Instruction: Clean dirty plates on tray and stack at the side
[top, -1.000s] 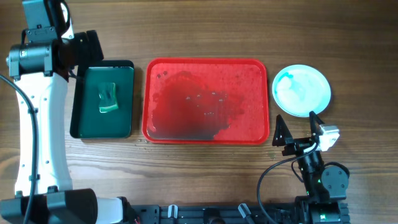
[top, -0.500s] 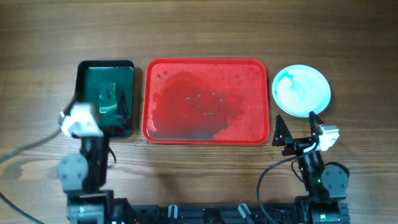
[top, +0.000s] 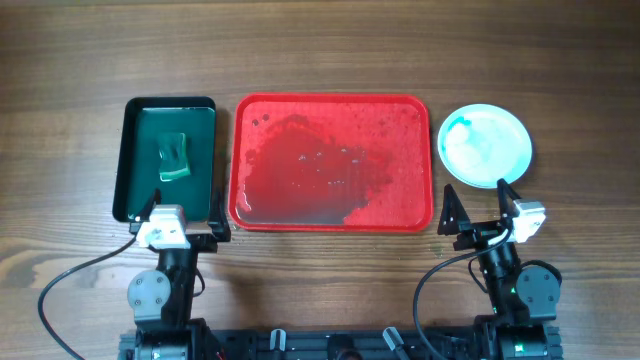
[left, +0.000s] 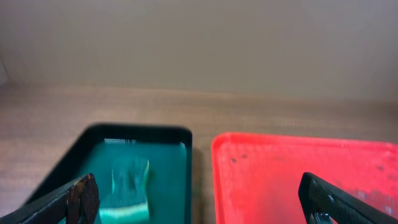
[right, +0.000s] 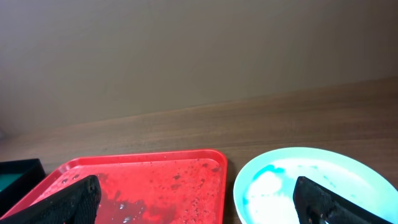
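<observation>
The red tray (top: 410, 115) lies in the middle of the table, wet and dark-stained, with no plate on it; it also shows in the left wrist view (left: 292, 162) and the right wrist view (right: 155, 177). One pale aqua plate (top: 485, 145) with a green-blue smear lies on the table right of the tray, and it shows in the right wrist view (right: 311, 180). I cannot tell whether other plates lie under it. My left gripper (top: 182, 222) is open and empty at the front left. My right gripper (top: 478, 205) is open and empty just in front of the plate.
A small dark green tray (top: 135, 150) stands left of the red tray and holds a green sponge (top: 175, 157); both show in the left wrist view, the tray (left: 168, 162) and the sponge (left: 130, 186).
My left arm has swung from the far left back down to the front edge, with its gripper now by the green tray's front. The right arm, plate and trays have not moved.
</observation>
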